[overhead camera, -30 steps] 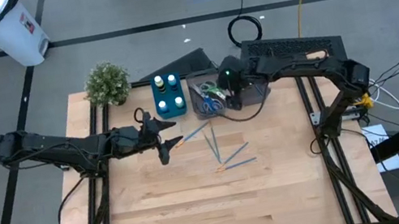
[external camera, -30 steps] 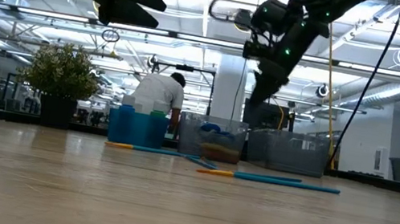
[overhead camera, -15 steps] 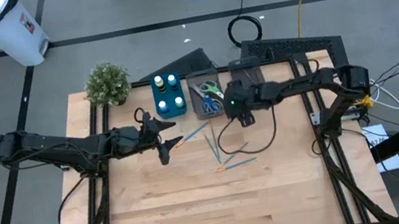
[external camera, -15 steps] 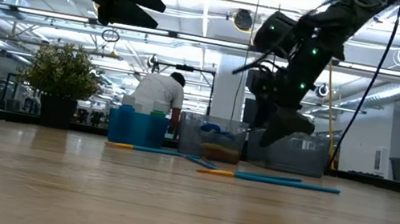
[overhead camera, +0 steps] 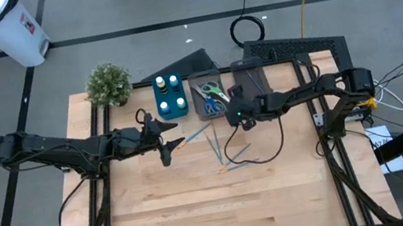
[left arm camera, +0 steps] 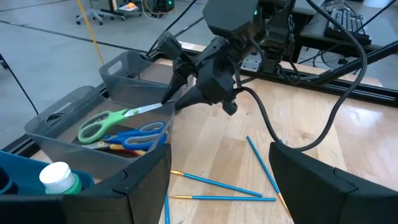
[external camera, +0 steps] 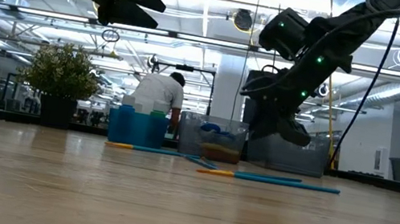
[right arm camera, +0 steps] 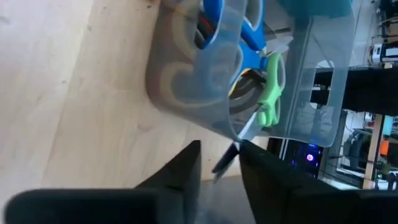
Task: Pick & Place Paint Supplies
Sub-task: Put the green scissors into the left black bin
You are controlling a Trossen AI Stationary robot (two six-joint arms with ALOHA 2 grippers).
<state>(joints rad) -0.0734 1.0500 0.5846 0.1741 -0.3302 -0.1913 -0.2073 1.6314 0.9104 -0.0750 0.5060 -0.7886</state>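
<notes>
My right gripper (overhead camera: 228,111) hangs just off the near right corner of the grey bin (overhead camera: 203,114), fingers pointing at it and a narrow gap between them, the tip of the green scissors' blade inside (right arm camera: 219,155). Green scissors (left arm camera: 106,121) and blue scissors (left arm camera: 140,134) lie in that bin. Bottles (overhead camera: 170,95) stand in the blue bin to its left. Several thin blue brushes (overhead camera: 230,158) lie flat on the wood, also seen in the left wrist view (left arm camera: 217,183). My left gripper (overhead camera: 166,146) hovers open above the table, left of the brushes, holding nothing.
A second grey bin (left arm camera: 130,68) stands right of the scissors bin. A potted plant (overhead camera: 107,84) sits at the far left corner. My right arm's cable (overhead camera: 262,148) loops over the table near the brushes. A person (external camera: 158,93) stands in the room beyond.
My right gripper has drawn back from over the grey bin toward the table's near side and come lower. It now stands beside the bin's corner, and the green scissors in the bin have come into view. My left arm has kept still.
</notes>
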